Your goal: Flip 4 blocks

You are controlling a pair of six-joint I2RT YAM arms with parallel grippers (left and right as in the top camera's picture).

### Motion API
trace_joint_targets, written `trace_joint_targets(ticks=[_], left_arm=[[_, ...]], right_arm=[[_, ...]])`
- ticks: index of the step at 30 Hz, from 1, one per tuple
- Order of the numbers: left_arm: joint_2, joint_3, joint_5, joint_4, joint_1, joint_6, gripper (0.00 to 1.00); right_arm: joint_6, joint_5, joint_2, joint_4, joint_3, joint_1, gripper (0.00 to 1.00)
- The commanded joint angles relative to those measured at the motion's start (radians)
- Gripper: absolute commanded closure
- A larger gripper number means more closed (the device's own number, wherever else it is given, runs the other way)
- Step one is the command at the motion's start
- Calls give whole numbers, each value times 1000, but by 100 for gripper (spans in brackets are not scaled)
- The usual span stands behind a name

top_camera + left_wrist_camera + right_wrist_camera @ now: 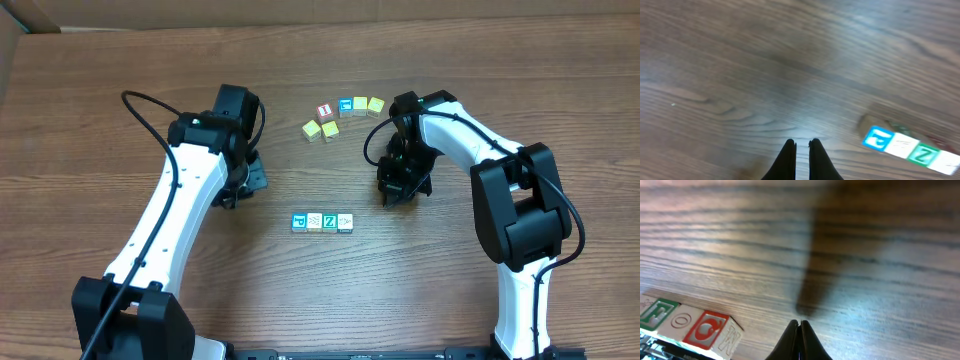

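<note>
- Your left gripper [801, 146] and right gripper [800, 325] are both pinched shut and empty.
- The four blocks [322, 222] sit in a touching row in the middle of the table [120, 120], between the arms.
- Come down closed and you'll shove the row; the neighbours may tumble too.

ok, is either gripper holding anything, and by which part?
Nothing is held. The left gripper and the right gripper are both shut on empty air; the row of blocks lies apart from both.
</note>
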State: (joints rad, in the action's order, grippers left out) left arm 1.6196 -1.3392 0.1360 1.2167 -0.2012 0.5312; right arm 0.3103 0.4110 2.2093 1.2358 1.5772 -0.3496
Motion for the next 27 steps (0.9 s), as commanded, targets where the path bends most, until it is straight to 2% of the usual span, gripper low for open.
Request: trace_joint_targets(ticks=[1,5,11,13,18,23,27], left_arm=[[-4,72,42,-8,-4,-12,96],[-4,190,20,-88,-5,-57,96],[-4,336,-177,-262,-2,-215,96],[-4,337,-228,-272,6,-256,96],[-8,269,-228,-245,41,-243,96],[-8,244,-233,-254,46,-239,96],[-6,246,-233,-270,44,-240,94]], right_arm=[[-4,-6,-19,-16,11,-4,96],[-4,-6,-19,-19,11,-5,96],[-4,-7,-19,-23,11,-19,96],[-4,-6,-23,-14,29,-14,96],[-3,-17,-142,0,76,-2,96],[107,-231,-330,23,66,-29,96],[203,-393,-406,23,59,-86,96]])
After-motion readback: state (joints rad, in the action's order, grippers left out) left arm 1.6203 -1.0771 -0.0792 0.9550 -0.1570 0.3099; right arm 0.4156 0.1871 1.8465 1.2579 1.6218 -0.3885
